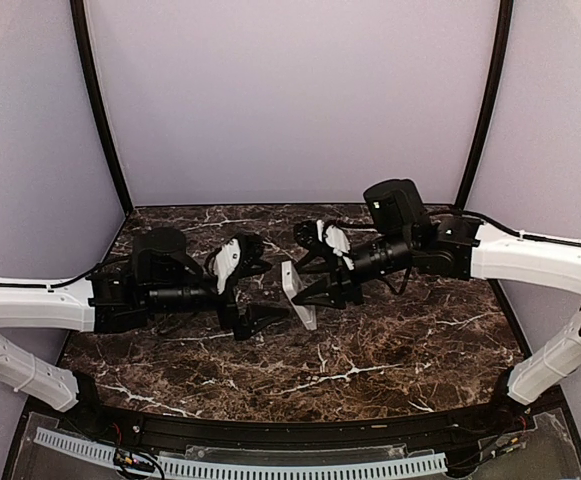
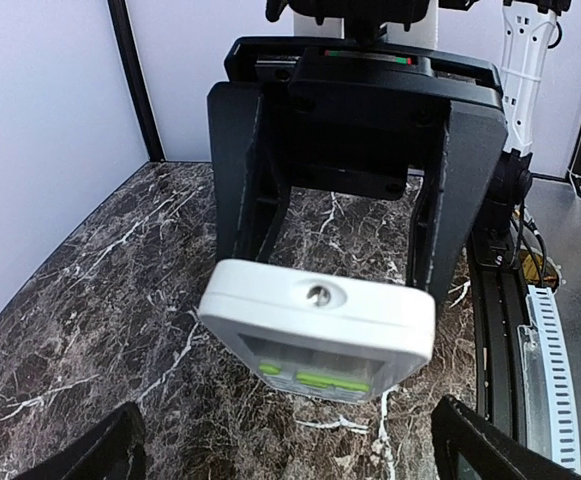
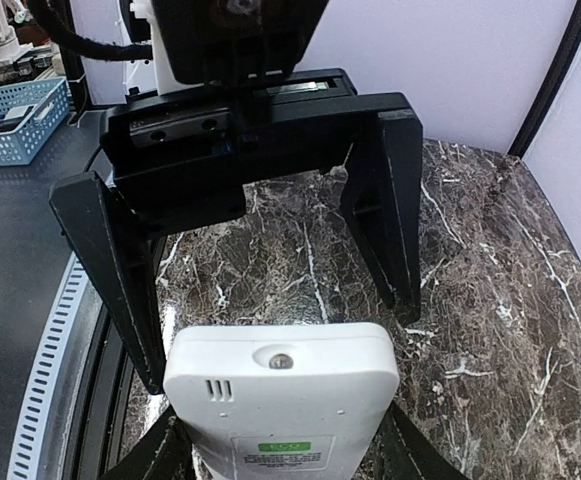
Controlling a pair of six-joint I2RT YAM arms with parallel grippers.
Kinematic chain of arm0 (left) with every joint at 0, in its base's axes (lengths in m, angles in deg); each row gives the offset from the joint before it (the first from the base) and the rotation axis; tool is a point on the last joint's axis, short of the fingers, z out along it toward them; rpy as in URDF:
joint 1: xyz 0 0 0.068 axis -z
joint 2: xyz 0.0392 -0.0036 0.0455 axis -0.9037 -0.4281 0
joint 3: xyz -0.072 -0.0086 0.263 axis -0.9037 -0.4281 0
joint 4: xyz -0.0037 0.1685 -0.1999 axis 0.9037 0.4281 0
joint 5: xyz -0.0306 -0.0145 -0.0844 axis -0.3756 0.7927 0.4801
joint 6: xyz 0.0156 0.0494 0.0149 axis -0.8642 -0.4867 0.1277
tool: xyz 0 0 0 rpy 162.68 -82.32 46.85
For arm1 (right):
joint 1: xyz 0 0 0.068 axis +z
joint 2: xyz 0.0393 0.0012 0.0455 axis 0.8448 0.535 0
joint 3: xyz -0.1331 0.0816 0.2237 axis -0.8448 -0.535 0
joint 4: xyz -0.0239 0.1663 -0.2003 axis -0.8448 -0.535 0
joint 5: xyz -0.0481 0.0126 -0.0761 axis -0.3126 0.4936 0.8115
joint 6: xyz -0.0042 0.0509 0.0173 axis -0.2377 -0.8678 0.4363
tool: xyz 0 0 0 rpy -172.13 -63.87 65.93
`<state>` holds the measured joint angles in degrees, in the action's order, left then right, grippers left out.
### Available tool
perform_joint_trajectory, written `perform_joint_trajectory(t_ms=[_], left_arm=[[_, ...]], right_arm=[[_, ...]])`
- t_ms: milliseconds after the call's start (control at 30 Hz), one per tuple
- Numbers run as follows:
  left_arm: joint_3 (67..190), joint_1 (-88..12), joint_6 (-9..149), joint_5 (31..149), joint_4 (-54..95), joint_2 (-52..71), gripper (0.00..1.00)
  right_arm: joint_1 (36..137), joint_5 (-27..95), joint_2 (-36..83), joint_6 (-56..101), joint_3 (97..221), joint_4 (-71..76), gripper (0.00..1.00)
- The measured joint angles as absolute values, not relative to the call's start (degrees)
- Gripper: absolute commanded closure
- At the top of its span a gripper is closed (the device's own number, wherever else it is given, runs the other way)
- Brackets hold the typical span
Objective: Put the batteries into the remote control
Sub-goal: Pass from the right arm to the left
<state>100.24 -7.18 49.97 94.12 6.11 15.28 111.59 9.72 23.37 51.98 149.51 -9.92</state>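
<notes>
The right gripper (image 3: 280,432) is partly closed, with a finger pressed to each long side of the remote (image 1: 298,293), and holds it in the air. The end that carries a small screw faces up, and a broad face is turned to the left arm. Opposite, the left gripper (image 2: 290,436) is spread wide. Its fingers (image 3: 115,270) stand just in front of the remote without clamping it. Whether one finger brushes a corner cannot be told. The remote hangs between the two arms above the middle of the dark marble table (image 1: 400,350).
</notes>
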Motion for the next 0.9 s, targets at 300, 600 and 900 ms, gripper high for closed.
perform_joint_trajectory(t_ms=[300, 600, 900], left_arm=[[93.73, -7.18, 49.95, 94.52, -1.78, 14.14, 0.01], [94.28, -7.53, 50.52, 97.62, -10.96, 6.75, 0.06], [94.97, -7.81, 52.03, 101.55, -14.18, 5.49, 0.21]], right_arm=[[111.59, 8.68, 24.58, 49.71, 148.99, -6.93, 0.74], [111.59, 5.59, 24.58, 47.54, 147.94, -4.04, 0.74], [111.59, 3.69, 24.55, 47.11, 147.83, -2.95, 0.74]])
